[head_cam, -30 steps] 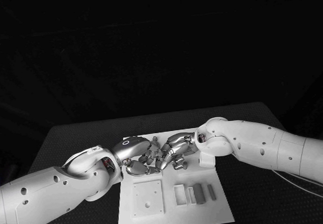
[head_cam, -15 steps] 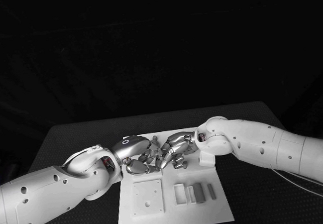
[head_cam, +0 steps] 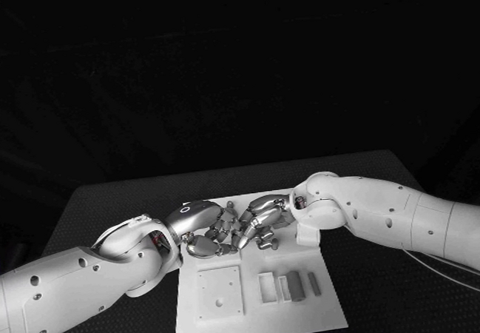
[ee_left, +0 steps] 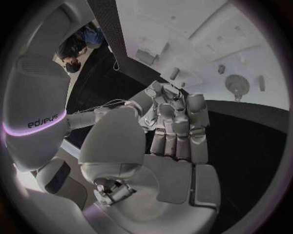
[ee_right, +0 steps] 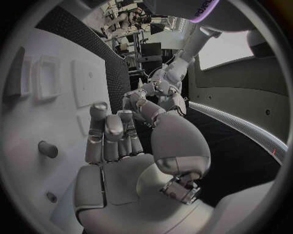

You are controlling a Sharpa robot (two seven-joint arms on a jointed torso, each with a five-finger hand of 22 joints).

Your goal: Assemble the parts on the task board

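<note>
Two silver hands meeting fingertip to fingertip over the middle of the white task board [head_cam: 311,311] on the black table [head_cam: 103,202]. Left hand [head_cam: 206,231] reaching in from the left, fingers curled downward and toward the other; right hand [head_cam: 261,219] reaching in from the right, fingers likewise curled inward, tips just beside those of the left. Cannot tell from the head view whether either clamps a part, the fingertips crowding together and hiding whatever lies between. In the left wrist view, fingers [ee_left: 177,126] drawn together side by side, bent forward, with the other hand's fingertips close against them. In the right wrist view, fingers [ee_right: 110,134] held together and bent over the palm, nothing plainly seen in them. On the near half of the board, a square white plate [head_cam: 219,292] with small holes at the left, and to its right a row of upright narrow pieces, among them a grey part [head_cam: 295,286], well apart from both hands. Further small parts scattered on the board's surface in the left wrist view, including a round one [ee_left: 237,85].
</note>
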